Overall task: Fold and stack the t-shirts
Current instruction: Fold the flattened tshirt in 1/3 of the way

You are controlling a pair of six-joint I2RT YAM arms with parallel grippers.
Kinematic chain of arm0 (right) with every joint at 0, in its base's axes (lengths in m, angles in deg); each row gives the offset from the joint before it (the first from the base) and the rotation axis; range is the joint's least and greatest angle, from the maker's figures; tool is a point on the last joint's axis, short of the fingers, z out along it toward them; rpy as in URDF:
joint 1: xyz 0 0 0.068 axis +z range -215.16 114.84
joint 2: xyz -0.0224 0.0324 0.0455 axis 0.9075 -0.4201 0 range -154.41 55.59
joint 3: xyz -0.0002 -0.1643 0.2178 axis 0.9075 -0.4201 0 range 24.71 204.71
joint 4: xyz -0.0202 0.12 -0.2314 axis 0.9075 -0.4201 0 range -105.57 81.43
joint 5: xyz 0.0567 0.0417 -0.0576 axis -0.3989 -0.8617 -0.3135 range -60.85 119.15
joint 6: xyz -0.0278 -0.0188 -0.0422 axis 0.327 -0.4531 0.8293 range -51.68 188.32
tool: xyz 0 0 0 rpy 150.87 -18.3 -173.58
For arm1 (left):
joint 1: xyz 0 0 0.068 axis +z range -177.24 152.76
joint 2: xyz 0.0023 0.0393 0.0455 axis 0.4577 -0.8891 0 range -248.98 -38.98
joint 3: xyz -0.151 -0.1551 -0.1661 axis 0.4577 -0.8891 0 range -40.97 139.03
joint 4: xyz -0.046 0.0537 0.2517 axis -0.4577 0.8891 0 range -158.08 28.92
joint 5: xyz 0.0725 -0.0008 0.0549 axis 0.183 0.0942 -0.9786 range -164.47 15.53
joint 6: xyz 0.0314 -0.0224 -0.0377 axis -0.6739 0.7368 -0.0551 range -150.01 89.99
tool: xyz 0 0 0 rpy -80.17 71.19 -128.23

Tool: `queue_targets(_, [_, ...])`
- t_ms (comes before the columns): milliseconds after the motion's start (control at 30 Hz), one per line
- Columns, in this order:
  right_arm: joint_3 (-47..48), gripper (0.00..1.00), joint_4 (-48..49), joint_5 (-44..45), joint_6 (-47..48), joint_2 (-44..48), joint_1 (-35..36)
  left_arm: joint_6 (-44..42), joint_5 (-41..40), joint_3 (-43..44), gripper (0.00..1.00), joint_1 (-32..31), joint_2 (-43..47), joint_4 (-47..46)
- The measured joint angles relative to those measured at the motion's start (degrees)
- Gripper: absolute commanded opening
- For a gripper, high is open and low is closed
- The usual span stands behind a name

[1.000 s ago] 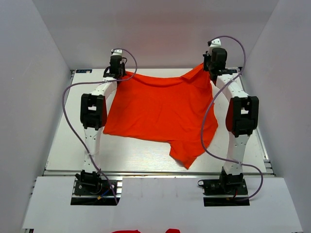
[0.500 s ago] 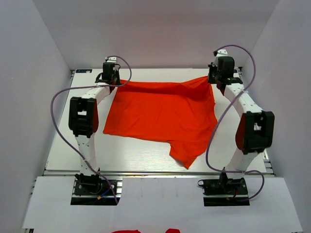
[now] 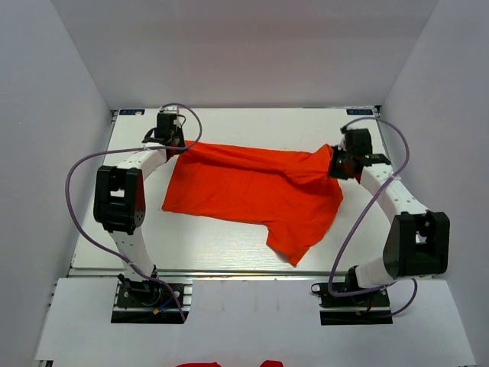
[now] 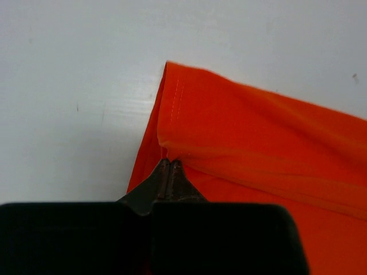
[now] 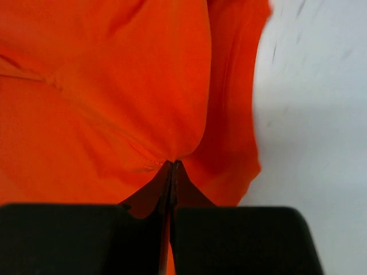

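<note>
Logged both grippers drawn back from far edge of table (image 3: 229, 122) toward its middle versus half a second ago, right one farther; far hem of t-shirt (image 3: 252, 191) carried along and lower over the table.

Found t-shirt spread on middle of table, long axis running left to right, roughly parallel to far edge. One loose flap pointing at near edge, right of table centre. Cannot tell where neck opening lies.

Noted left gripper (image 3: 170, 141) toward far-left part of table, fingers closed tight, pinching stitched corner of t-shirt. Elbow bowed out over left edge of table, forearm reaching toward far edge.

Noted right gripper (image 3: 340, 164) toward right edge of table, about mid-depth, fingers pressed together on a bunched fold of t-shirt. Elbow low by near-right corner of table, forearm slanting inward.

Right wrist view smeared on bare table side; cloth fills the rest, seams hard to read. Spotted two red slivers (image 3: 200, 364) past near edge of table, cut off by frame; cannot tell what.
</note>
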Motion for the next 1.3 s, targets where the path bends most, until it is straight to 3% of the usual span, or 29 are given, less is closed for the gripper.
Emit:
queue_targets(100, [-8.4, 0.0, -0.8, -1.5, -4.2, 4.2, 0.1, 1.7, -0.3, -1.9, 0.0, 0.0, 0.0, 2.6])
queue_targets(133, [-10.9, 0.11, -1.2, -1.7, -5.5, 5.9, 0.1, 2.2, -0.6, -2.5, 0.0, 0.0, 0.0, 3.4])
queue_targets(167, [-13.7, 0.29, -1.8, -2.0, -7.4, 8.0, 0.1, 2.9, -0.8, -3.1, 0.1, 0.0, 0.0, 4.4])
queue_targets(200, [-15.7, 0.36, -2.2, -2.2, -9.0, 9.7, 0.1, 3.3, -1.1, -3.3, 0.22, 0.0, 0.0, 5.6])
queue_targets(233, [-17.6, 0.44, -2.8, -2.6, -10.0, 11.4, 0.1, 4.1, -1.4, -3.3, 0.42, 0.0, 0.0, 7.2])
queue_targets(267, [-18.6, 0.56, -3.0, -3.0, -11.0, 12.5, 0.1, 4.3, -1.6, -3.2, 0.55, 0.0, 0.0, 8.4])
queue_targets(367, [-18.8, 0.71, -3.8, -3.5, -11.6, 13.3, 0.1, 6.7, -3.6, -1.9, 0.99, 0.0, 0.0, 12.9])
queue_targets(533, [-10.8, 0.72, -4.1, -3.3, -8.4, 10.2, 0.2, 9.5, -6.4, -0.7, 1.0, 0.0, 2.1, 16.0])
queue_targets(700, [-2.8, 0.72, 4.0, -6.8, -6.8, 2.5, 0.2, 9.5, -2.5, 3.2, 1.0, -0.3, 3.6, 13.4])
queue_targets(933, [-1.2, 0.72, 10.9, -9.6, -7.4, -12.1, 0.1, 9.6, 9.4, 8.0, 1.0, -1.2, -4.8, 2.1])
queue_targets(1133, [6.1, 0.72, 11.1, -9.7, -7.5, -23.5, -0.2, 9.8, 13.0, 8.4, 1.0, -1.4, -14.1, 0.1])
queue_targets(1300, [13.7, 0.72, 10.1, -9.6, -7.5, -29.9, -1.8, 10.4, 14.5, 14.2, 1.0, -1.4, -17.5, -0.2])
